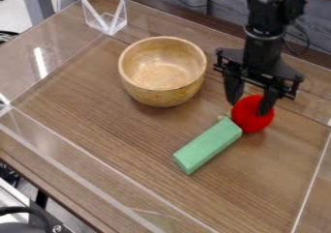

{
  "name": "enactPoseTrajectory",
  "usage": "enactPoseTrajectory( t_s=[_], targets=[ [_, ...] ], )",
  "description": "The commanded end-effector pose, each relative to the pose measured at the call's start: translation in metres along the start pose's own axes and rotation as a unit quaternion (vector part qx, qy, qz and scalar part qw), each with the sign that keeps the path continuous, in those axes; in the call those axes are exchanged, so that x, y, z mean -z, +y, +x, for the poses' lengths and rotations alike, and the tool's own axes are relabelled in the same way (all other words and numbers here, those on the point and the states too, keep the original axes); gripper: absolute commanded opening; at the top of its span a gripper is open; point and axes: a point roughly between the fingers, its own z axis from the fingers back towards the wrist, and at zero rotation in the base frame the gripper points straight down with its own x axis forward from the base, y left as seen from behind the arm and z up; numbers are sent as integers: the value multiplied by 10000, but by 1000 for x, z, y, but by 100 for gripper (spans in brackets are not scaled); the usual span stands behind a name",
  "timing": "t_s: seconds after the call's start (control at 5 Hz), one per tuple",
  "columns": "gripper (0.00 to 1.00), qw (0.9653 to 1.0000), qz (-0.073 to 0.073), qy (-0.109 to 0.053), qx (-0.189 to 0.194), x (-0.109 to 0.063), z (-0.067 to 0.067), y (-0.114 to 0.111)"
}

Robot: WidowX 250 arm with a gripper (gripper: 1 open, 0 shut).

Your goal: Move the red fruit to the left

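Nearest the camera runs the front wall of a clear acrylic enclosure (77, 184) that fences in the wooden counter (91, 121). Just beyond it, right of centre, a green rectangular block (208, 146) lies flat on the wood, set on a slant with its far end pointing up and to the right.

That far end comes just beside the red fruit (251, 114), a small ball resting on the counter at the right side of the enclosure, well apart from the bowl. Whether block and fruit actually touch cannot be told.

The gripper (251, 94) hangs over the fruit, pointing straight down, its two dark fingers (269, 99) spread wide so that they straddle the top of the ball. The fingertips stand to either side of it, and the fruit sits on the wood rather than being pinched. The black arm (269, 19) rises straight up from the gripper and out of the top of the view.

Further back and to the left stands a round wooden bowl (163, 71), upright. At the far left corner, the clear walls meet at a folded acrylic bracket (105, 18).
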Motion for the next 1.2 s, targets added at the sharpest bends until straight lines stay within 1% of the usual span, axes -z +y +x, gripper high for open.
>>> enactPoseTrajectory(
  t_s=[0.0,0.2,0.4,0.6,0.8,1.0],
  targets=[
    [0,9996,-35,-274,0,-16,7,-7],
    [0,9996,-17,-283,-24,-14,11,-10],
    [100,9997,11,-235,-20,-13,11,-12],
    [100,9998,3,-183,99,-17,13,-16],
    [0,9997,-4,-154,169,-21,15,-17],
    [0,9997,-4,-126,220,-20,16,-17]
  ],
)
